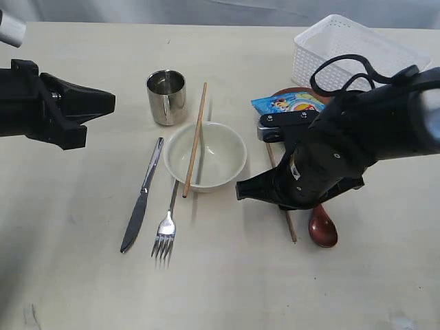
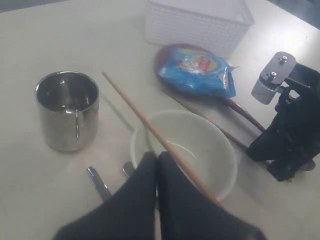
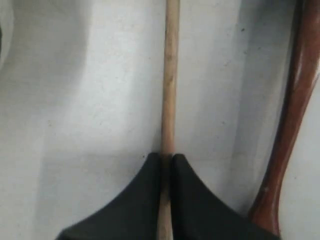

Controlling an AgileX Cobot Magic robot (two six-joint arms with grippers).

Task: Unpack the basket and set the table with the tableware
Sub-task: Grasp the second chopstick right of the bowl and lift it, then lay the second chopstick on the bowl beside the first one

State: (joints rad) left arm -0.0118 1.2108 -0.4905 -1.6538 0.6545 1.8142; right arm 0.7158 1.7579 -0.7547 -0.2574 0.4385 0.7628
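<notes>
Right gripper (image 3: 166, 159) pinches 1 chopstick (image 3: 170, 75) (spoon (image 3: 292, 115) just beside).

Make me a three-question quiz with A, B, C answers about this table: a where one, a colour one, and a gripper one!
1. Where does one chopstick rest? A) in the cup B) across the bowl C) in the basket
2. The snack bag is: A) green B) black C) blue
3. The left gripper is: A) shut, empty B) wide open C) holding the fork
Answers: 1B, it bridges the rim; 2C, mostly blue wrapper; 3A, fingers meet, nothing between.
</notes>
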